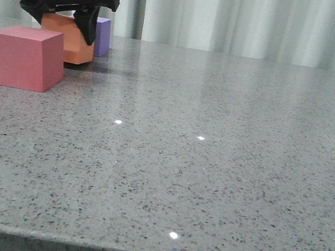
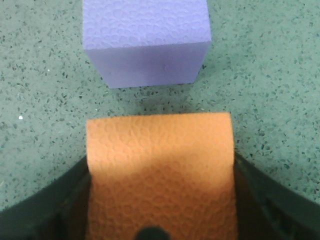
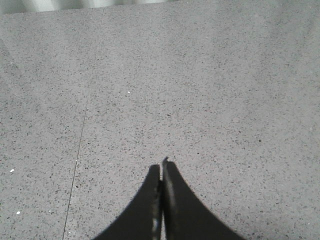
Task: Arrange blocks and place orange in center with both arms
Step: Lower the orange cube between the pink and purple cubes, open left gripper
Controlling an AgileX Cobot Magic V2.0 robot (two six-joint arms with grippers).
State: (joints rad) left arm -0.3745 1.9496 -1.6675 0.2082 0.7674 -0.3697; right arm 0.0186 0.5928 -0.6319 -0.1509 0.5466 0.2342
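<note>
The left fingers [image 2: 57, 205] clamp the orange [image 1: 72, 37], just in front of the purple [image 1: 102, 35] and behind the red [image 1: 25, 55]. A careless sweep could knock either neighbour. The right fingers [image 3: 163, 205] are closed, empty.

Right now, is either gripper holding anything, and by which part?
The left gripper has the orange cube between its fingers, gripped by two opposite side faces. The right gripper is shut on nothing, above bare table.

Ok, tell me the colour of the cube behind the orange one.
Purple cube, clearest in the left wrist view.
</note>
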